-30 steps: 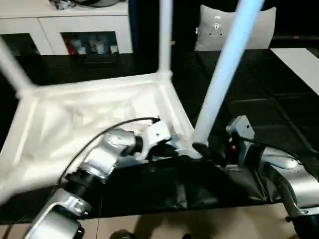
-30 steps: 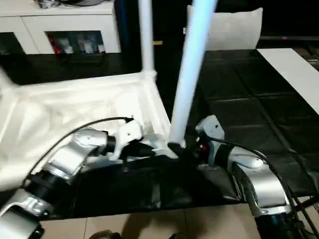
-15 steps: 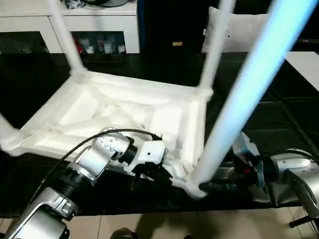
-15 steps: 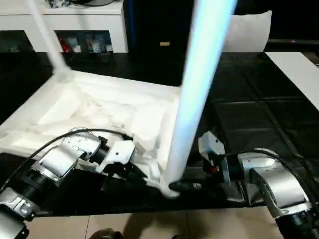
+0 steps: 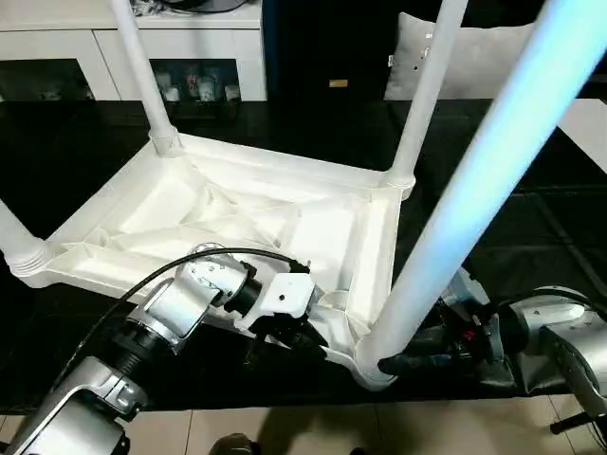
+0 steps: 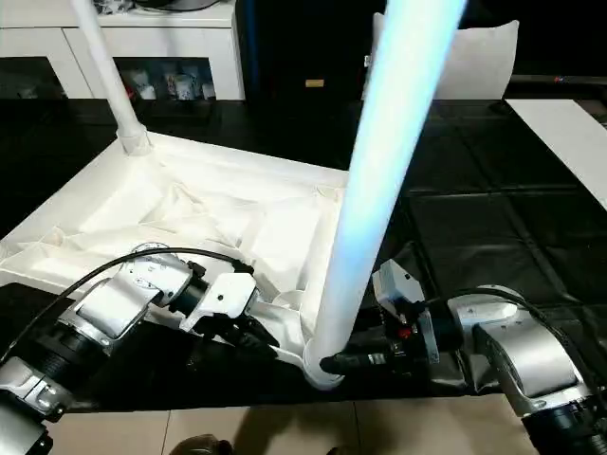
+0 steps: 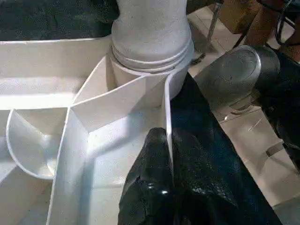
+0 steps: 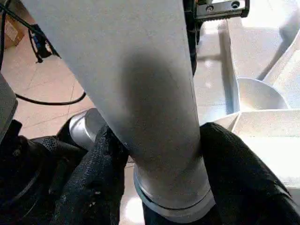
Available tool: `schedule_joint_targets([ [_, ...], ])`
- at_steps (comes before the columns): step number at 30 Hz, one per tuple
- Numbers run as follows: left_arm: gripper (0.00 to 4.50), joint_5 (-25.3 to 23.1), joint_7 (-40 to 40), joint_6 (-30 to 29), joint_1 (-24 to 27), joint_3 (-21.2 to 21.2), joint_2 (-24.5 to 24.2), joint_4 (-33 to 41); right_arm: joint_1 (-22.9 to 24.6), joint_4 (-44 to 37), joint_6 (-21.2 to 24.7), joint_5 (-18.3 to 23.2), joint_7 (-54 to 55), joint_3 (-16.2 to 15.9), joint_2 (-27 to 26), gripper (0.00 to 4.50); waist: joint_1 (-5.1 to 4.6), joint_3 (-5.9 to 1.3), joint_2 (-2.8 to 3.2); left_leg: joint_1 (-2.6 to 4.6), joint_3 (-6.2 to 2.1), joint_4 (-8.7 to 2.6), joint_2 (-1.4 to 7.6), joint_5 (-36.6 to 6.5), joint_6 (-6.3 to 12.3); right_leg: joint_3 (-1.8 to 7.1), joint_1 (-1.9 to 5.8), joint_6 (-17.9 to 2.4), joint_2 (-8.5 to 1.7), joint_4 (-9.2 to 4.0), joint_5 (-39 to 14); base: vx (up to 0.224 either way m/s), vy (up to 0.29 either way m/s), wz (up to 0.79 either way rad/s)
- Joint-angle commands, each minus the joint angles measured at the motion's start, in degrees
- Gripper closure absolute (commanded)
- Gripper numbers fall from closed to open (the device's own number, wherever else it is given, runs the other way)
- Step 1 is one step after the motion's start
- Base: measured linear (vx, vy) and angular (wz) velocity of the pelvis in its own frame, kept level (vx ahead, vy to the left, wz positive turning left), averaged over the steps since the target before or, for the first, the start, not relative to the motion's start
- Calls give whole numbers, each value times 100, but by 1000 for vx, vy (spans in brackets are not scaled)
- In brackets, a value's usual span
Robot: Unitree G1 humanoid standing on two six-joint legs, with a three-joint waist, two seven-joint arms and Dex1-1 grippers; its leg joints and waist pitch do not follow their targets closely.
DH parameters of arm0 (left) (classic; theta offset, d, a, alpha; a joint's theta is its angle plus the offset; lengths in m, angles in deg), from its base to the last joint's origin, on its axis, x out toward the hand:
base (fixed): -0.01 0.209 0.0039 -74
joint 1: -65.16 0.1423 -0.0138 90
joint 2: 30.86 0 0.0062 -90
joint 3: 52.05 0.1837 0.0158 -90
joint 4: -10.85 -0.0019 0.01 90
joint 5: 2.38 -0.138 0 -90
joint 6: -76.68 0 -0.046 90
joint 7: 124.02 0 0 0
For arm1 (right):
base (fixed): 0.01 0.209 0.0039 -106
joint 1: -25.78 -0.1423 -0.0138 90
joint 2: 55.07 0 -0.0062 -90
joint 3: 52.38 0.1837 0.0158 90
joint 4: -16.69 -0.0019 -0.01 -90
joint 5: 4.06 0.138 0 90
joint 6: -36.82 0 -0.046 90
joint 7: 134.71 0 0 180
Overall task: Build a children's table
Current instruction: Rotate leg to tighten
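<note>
The children's table [image 5: 256, 223] lies upside down on the black-covered work table [image 5: 531, 218], its cross-ribbed underside facing up and its near corner reaching the work table's near edge. Four white legs stand in its corner sockets: the far left leg [image 5: 144, 76], the far right leg [image 5: 425, 85], the left corner leg [image 5: 14, 237], of which only the base shows at the picture's edge, and the near leg [image 5: 455, 209], which rises steeply from the near corner toward the camera. The left gripper [image 7: 168, 154] is closed tight on the thin upright rim wall of the tabletop right by the near corner socket, one black finger inside the rim and one outside it. The right gripper [image 8: 157, 159] sits at the base of the near leg, just above the socket collar, its two black fingers [image 8: 93, 173] pressed against opposite sides of the tube, clasping it. The two silver forearms come in from the near edge on either side of that corner. Beyond the work table's far edge stand a white cabinet [image 5: 85, 47] with glass doors and a pale cushion [image 5: 474, 57]. A white board [image 6: 569, 133] lies at the work table's far right side.
</note>
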Motion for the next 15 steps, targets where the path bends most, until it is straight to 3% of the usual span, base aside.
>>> schedule_joint_targets([
  [1,450,40,-22,-96,-23,44,79,154,53,-185,162,273,45,4,-111,236,-24,-329,-104,39,-24,-383,210,-1018,376,242,284,-1160,-409,-468,-1573,0,0,0],
  [2,450,-1,261,-295,-23,-32,178,150,132,-352,386,441,372,143,-291,240,-24,-326,-104,35,-30,-388,206,-1042,370,237,286,-1145,-411,-476,-1647,0,0,0],
  [6,450,-80,900,-788,-44,-212,417,144,236,-560,542,324,1113,222,-609,241,-54,-299,-103,42,-45,-410,182,-1192,243,229,266,-984,-409,-522,-2108,0,0,0],
  [8,450,-38,1572,-1351,-32,-455,745,220,186,-468,630,-169,2261,316,-1118,242,-112,-278,-79,63,-53,-419,174,-1350,116,228,231,-841,-408,-567,-2556,0,0,0],
  [10,450,-36,1805,-1501,-28,-531,864,232,143,-395,651,-282,2632,386,-1317,244,-145,-276,-92,48,-61,-426,153,-1362,79,218,238,-774,-409,-587,-2707,0,0,0],
  [11,450,-42,2047,-1668,-27,-601,991,235,86,-307,699,-405,3008,455,-1507,246,-228,-276,-100,-9,-93,-454,132,-1401,27,181,269,-611,-404,-598,-2937,0,0,0],
  [14,450,-147,2805,-2042,-30,-767,1426,169,-53,-92,848,-806,4163,631,-2060,252,-348,-297,-102,-1,-87,-430,128,-1331,39,201,233,-677,-391,-595,-2690,0,0,0],
  [15,450,-167,2979,-2109,-32,-809,1537,141,-70,-72,897,-872,4401,671,-2183,252,-396,-303,-123,-36,-85,-417,100,-1270,65,189,270,-691,-382,-597,-2622,0,0,0],
])
